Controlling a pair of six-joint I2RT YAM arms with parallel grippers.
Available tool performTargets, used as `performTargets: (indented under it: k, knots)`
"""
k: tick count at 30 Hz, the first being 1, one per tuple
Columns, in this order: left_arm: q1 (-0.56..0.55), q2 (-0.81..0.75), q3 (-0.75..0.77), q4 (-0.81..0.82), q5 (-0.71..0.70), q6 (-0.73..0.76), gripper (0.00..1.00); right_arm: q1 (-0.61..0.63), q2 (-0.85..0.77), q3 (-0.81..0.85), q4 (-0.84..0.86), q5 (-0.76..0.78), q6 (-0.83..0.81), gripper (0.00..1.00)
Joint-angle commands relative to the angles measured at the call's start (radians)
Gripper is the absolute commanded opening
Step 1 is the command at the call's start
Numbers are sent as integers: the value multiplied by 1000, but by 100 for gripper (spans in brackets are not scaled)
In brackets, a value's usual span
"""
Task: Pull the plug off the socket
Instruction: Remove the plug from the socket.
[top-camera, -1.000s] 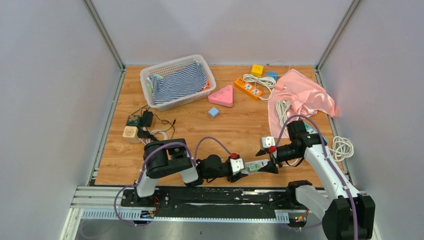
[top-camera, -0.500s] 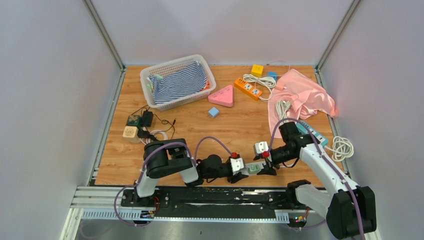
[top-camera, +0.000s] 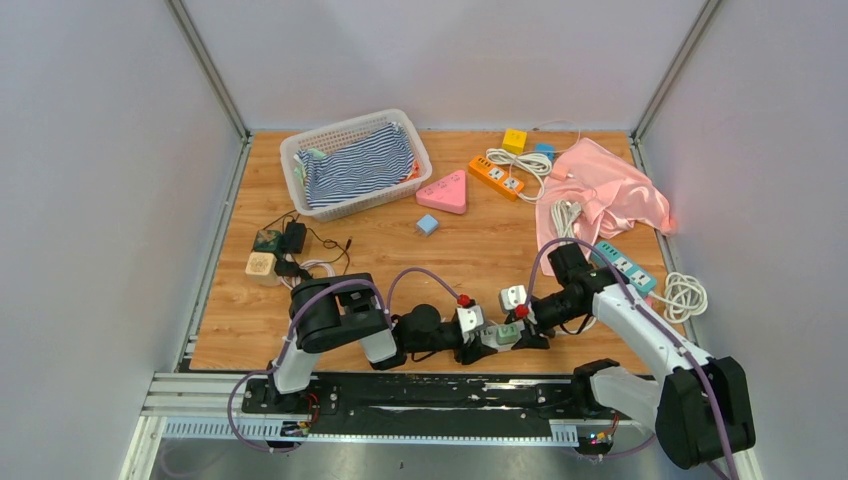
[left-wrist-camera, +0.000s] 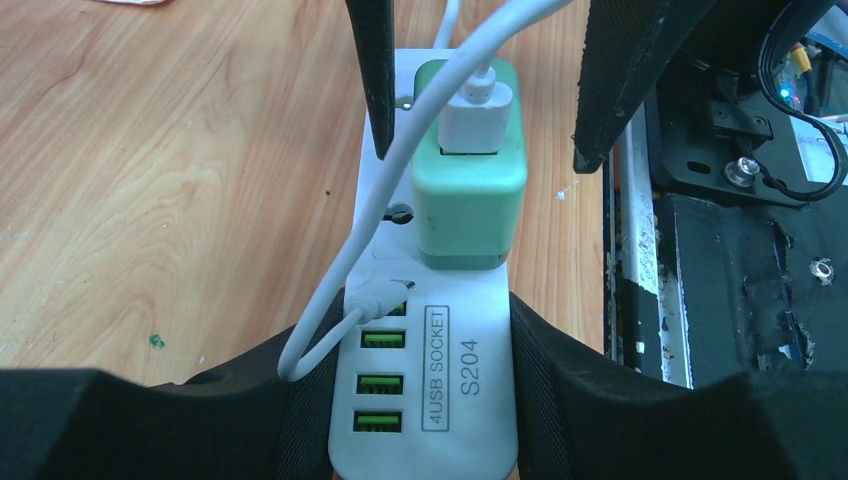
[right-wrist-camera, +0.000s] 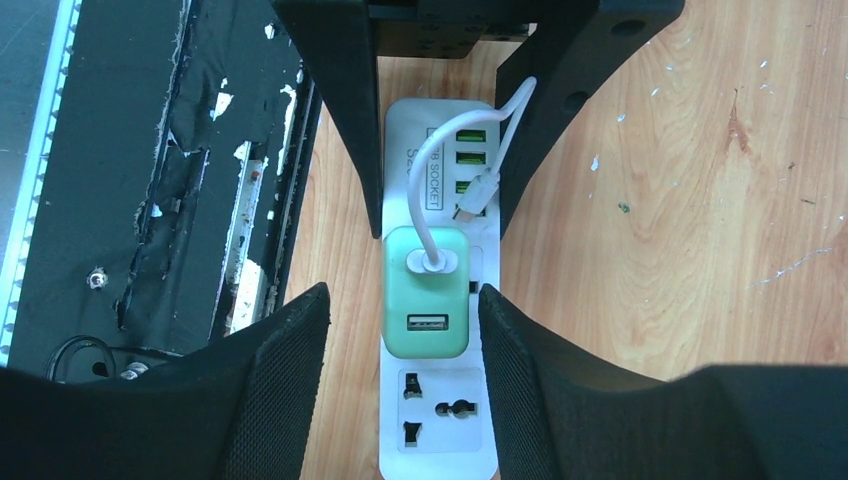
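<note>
Your left jaws are clamping the USB end of the white socket strip, which is lying flat at the near edge of the bench. The green plug is sitting seated in that strip. Your right jaws are straddling the plug with a finger on each side, now closing on it.
</note>
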Motion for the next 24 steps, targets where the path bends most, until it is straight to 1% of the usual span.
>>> performTargets:
  k: [1,17,24]
  knots:
    - [5,18,10,0,-11,-13,0,20,4,-15,8,10,18,57]
    - [2,15,17,-25,-47,-12,0,27,16,-15,7,-3,30,38]
    - [0,12,21,-35,-51,-14,0,34,20,-12,-13,-16,14,20]
